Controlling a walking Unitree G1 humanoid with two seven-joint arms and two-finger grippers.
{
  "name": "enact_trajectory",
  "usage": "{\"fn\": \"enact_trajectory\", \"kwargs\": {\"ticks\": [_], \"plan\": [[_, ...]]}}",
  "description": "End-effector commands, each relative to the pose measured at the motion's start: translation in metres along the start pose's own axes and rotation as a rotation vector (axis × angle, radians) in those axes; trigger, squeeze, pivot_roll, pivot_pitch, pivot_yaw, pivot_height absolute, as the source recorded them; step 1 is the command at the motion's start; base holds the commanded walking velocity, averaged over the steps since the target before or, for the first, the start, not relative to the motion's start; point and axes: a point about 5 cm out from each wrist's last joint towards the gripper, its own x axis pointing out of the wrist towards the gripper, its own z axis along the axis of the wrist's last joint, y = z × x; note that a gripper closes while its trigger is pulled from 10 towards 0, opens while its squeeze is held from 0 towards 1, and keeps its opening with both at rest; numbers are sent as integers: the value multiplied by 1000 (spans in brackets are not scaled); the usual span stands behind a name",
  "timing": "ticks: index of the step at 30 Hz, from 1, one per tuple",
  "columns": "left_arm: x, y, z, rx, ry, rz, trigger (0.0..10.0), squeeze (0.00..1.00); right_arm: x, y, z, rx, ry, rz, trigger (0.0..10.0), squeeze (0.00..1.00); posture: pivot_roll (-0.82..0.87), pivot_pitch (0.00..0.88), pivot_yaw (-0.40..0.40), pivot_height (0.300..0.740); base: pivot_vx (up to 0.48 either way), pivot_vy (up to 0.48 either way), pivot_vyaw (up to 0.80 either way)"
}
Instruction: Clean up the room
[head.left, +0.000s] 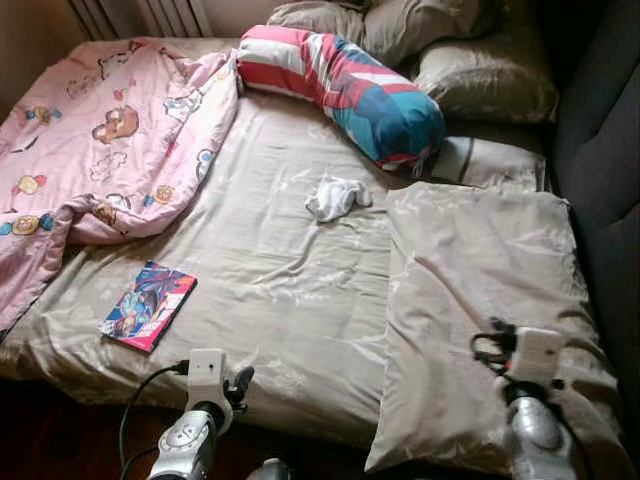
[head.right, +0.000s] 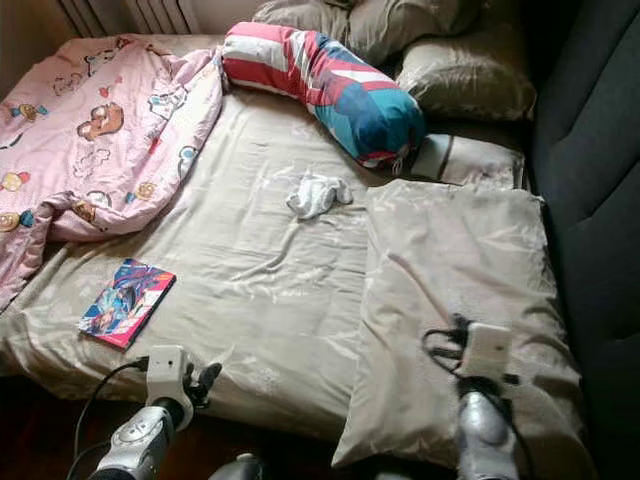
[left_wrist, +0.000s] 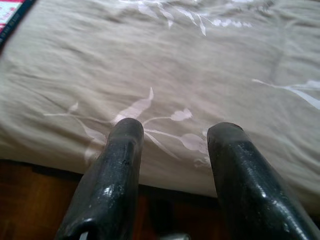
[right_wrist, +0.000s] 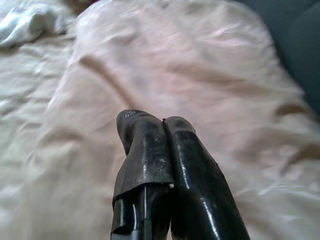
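From the head views we see our left gripper (head.left: 240, 385) low at the near edge of the bed (head.left: 290, 290), and our right gripper (head.left: 490, 345) above a beige pillow (head.left: 480, 270) at the bed's right side. On the beige sheet lie a crumpled white cloth (head.left: 335, 196) near the middle, a colourful book (head.left: 148, 305) near the left front edge, a pink cartoon-print blanket (head.left: 100, 140) bunched at the far left, and a red, white and blue striped bolster (head.left: 345, 85) towards the head. More beige pillows (head.left: 485, 80) are piled behind it. A dark upholstered surface (head.left: 600, 150) runs along the right; what it belongs to we cannot tell.

In the left wrist view, our fingers (left_wrist: 115, 175) stand well apart, holding nothing, over the sheet's pale leaf pattern, with the dark floor (left_wrist: 35, 205) below the bed edge.

In the right wrist view, our fingers (right_wrist: 150, 160) are pressed together, empty, hovering over the pillow; the white cloth sits blurred in a corner.
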Motion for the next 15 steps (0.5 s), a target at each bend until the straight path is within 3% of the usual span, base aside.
{"fn": "enact_trajectory", "kwargs": {"ticks": [1, 5, 15], "plan": [[-7, 6, -15, 8, 69, 19, 10000, 0, -5, 5, -14, 0, 71, 30, 10000, 0, -82, 189, 64, 740, 0, 0, 0], [-10, 12, -23, -3, 114, 50, 10000, 0, -7, 12, -18, -10, 99, 67, 10000, 0, -80, 190, 64, 740, 0, 0, 0], [-14, 11, -32, 0, 156, 55, 10000, 0, -7, 22, -21, 11, 115, 86, 10000, 0, -74, 197, 68, 740, 0, 353, 0]]}}
